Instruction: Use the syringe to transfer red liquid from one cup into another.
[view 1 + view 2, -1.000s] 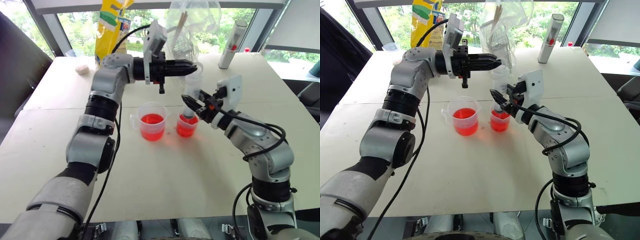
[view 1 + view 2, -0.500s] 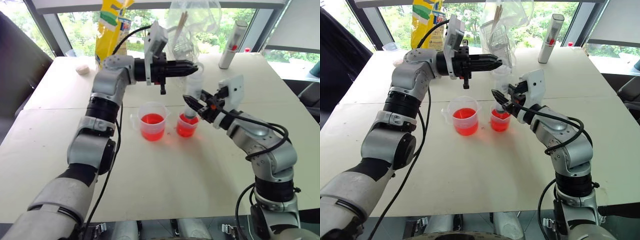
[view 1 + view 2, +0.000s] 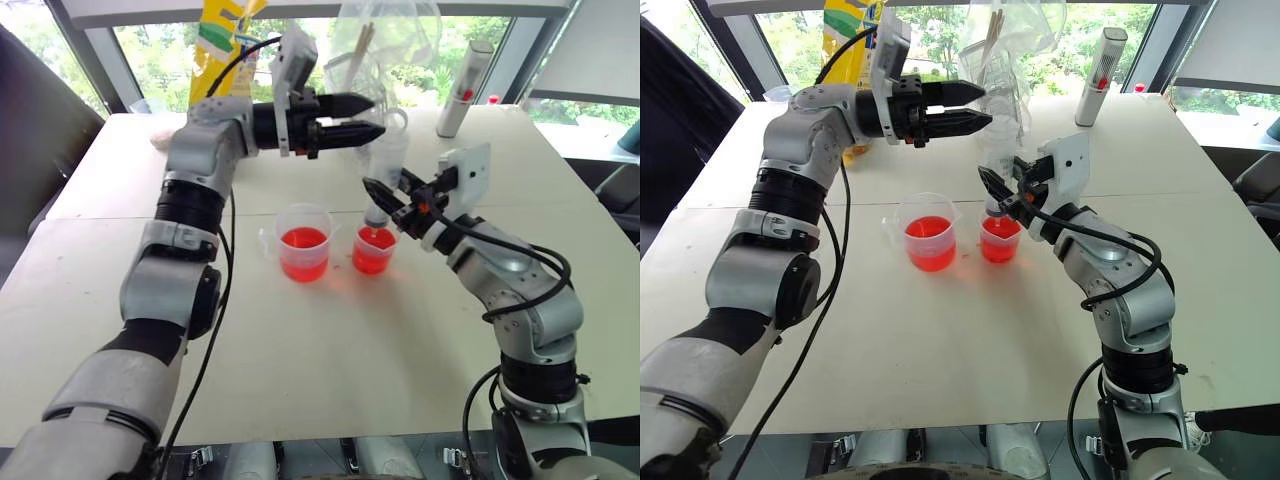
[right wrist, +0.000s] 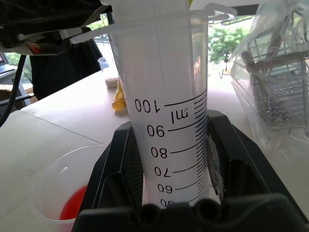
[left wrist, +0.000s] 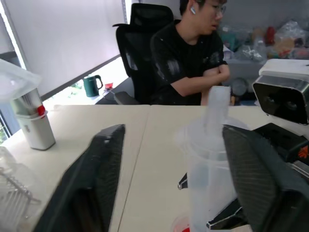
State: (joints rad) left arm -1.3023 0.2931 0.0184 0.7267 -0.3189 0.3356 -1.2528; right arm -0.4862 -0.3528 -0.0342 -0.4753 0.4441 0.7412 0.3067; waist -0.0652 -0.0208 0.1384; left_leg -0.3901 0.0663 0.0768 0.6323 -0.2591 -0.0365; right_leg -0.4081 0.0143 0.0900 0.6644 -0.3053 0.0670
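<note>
We see the syringe (image 3: 385, 185) standing upright, long axis vertical, tip down in the small cup (image 3: 373, 250), which holds red liquid (image 3: 371, 258). The right gripper (image 3: 390, 205) is clamped on its barrel. The left gripper (image 3: 365, 115) has its 2 fingers spread just short of the plunger top. The beaker (image 3: 303, 241) stands just beside the cup. The right wrist view shows barrel marks 100 down to 60. The left wrist view shows a seated person (image 5: 193, 53).

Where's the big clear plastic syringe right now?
The large clear plastic syringe stands upright in the right end effector, its tip over the small handleless clear cup, right of the handled clear beaker.
</note>
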